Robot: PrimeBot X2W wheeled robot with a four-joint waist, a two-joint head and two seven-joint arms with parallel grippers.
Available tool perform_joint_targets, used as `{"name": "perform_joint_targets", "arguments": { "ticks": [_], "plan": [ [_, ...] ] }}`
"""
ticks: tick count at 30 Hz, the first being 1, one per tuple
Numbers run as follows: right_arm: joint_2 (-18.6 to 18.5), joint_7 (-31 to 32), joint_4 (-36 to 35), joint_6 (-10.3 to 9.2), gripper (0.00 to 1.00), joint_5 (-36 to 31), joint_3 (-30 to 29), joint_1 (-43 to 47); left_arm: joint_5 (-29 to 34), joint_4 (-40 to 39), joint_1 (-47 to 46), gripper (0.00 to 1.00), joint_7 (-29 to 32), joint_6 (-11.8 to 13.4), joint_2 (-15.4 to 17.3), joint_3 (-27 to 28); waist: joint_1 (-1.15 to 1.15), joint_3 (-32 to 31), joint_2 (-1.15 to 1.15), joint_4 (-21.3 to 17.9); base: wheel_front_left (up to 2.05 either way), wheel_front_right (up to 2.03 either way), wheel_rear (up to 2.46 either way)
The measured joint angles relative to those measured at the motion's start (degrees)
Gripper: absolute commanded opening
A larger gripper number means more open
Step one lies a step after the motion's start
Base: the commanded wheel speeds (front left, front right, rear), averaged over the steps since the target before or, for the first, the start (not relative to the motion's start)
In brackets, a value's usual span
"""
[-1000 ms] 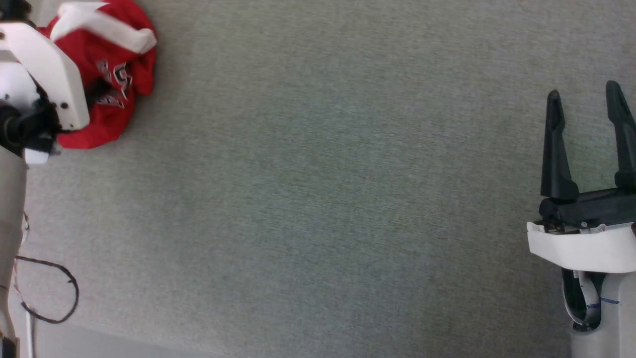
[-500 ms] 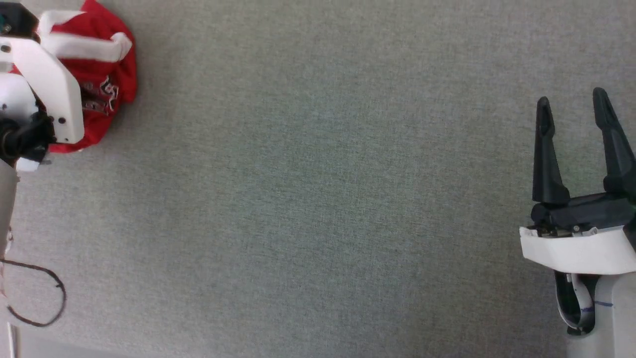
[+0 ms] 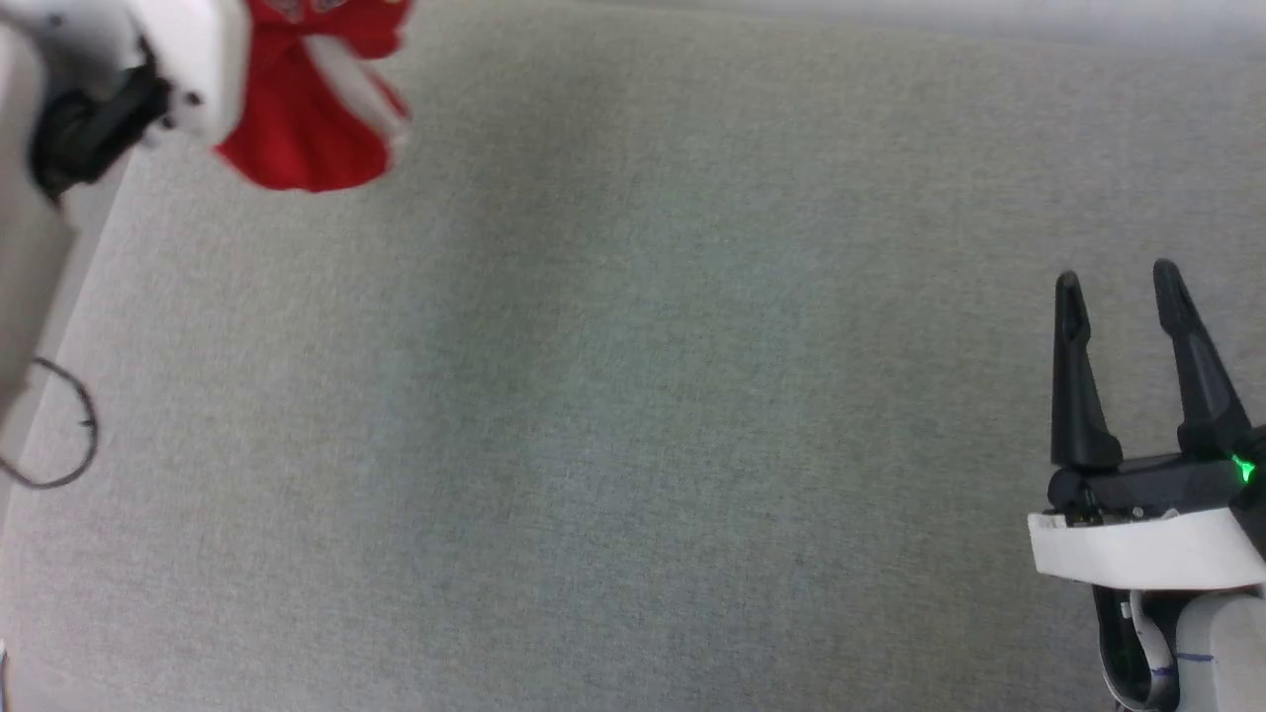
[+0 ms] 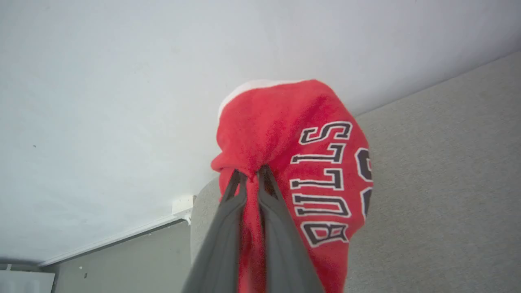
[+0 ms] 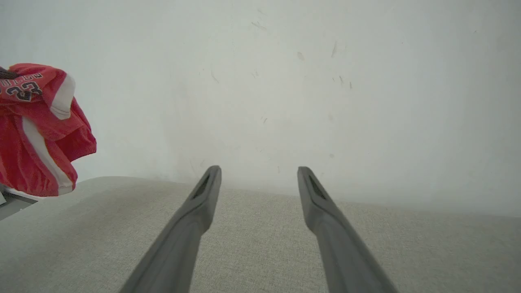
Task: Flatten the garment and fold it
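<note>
Grey woven cloth covers the work surface (image 3: 633,415), bare across the mid of my head view. Nearest me, lower R corner, is the right gripper (image 3: 1116,282): fingers point up the view, spread wide w/ nothing between them. A small green light (image 3: 1242,471) glows on its dark base. R wrist view agrees, both fingers well apart above the cloth.

On the L edge a thin dark cable loop (image 3: 61,435) shows beside my pale forearm (image 3: 25,257).

Further out, in the upper L corner of the head view, the white wrist housing (image 3: 203,59) sits right beside the garment (image 3: 307,129), a red bunch w/ a white stripe. In the L wrist view the left gripper (image 4: 249,173) has its fingers pressed together, pinching a fold of red fabric. The rest drapes over and past the tips. "BULLS" lettering (image 4: 321,183), black w/ white outline, runs along the R side of the fingers, w/ a white edge at the top of the bundle.

R wrist view puts it at far L, "23" and white stripes showing, hanging by the surface's L far corner. Lower hem looks clear of the cloth, tho I can't be sure.

Behind it all is a pale wall (image 5: 285,81) w/ a few small scuffs.
</note>
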Motion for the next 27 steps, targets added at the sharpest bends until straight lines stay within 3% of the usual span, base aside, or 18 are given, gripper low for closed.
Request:
{"name": "perform_joint_targets", "arguments": {
  "ticks": [12,20,27],
  "plan": [
    [-0.03,-0.01,0.9,0.0,1.0,2.14,-0.57,2.95,-4.9,-7.58,-1.15,0.0,-3.93,-0.34,-10.54,-12.7,0.0,-5.7,0.0,-8.39,0.0,0.0,0.0],
    [-0.05,-0.01,0.99,0.0,1.0,2.88,-1.63,4.21,-9.43,-3.58,9.13,0.0,-6.8,-0.38,-18.06,-28.02,0.01,-6.97,0.0,-14.87,0.0,0.0,0.0],
    [-0.08,-0.01,1.1,-0.01,1.0,2.92,-1.85,4.36,-11.17,-0.16,19.33,0.0,-6.61,-0.38,-23.14,-32.22,0.01,-6.5,0.0,-17.27,0.0,0.0,0.0]
  ]
}}
